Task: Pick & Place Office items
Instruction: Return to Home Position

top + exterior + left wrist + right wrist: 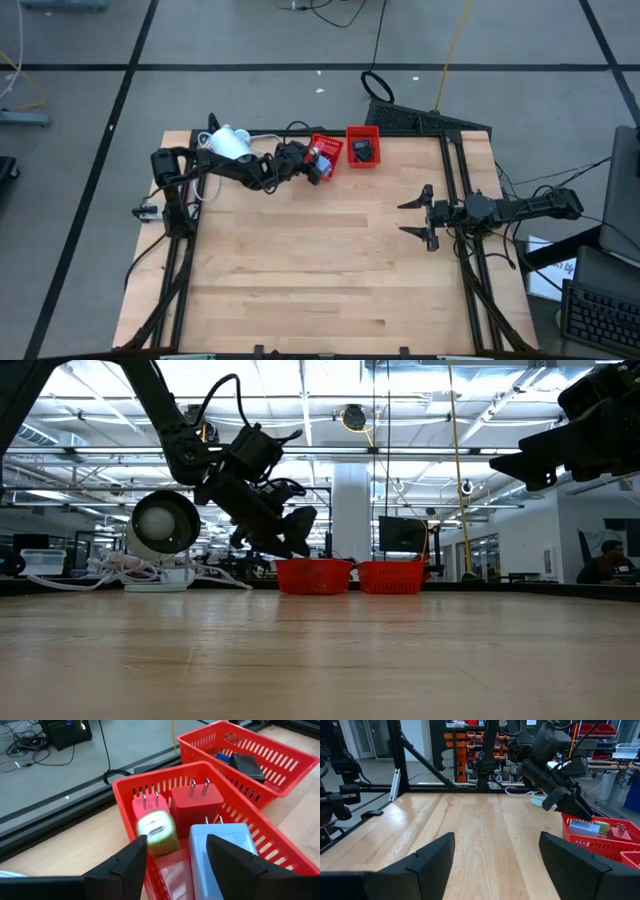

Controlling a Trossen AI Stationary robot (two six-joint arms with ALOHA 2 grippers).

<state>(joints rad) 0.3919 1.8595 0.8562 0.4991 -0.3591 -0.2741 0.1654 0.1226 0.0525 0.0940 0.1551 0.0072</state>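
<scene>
Two red trays stand side by side at the table's far edge, the left one (329, 141) and the right one (362, 131). My left gripper (177, 845) hovers open over the left tray's (150, 775) near end, slanting down. Just past its fingertips a small green piece (157, 834) shows blurred in the tray, next to a pink plug piece (149, 804), a red one (197, 802) and a pale blue one (220, 855). The right tray (280, 750) holds a black piece (247, 765) and a blue one (223, 756). My right gripper (415, 217) waits open at the table's right side.
A white lamp-like device (230, 142) with cables stands at the far left, just behind my left arm. The table's (320, 270) middle and near half are bare wood. Black frame rails (460, 250) run along the right and left edges.
</scene>
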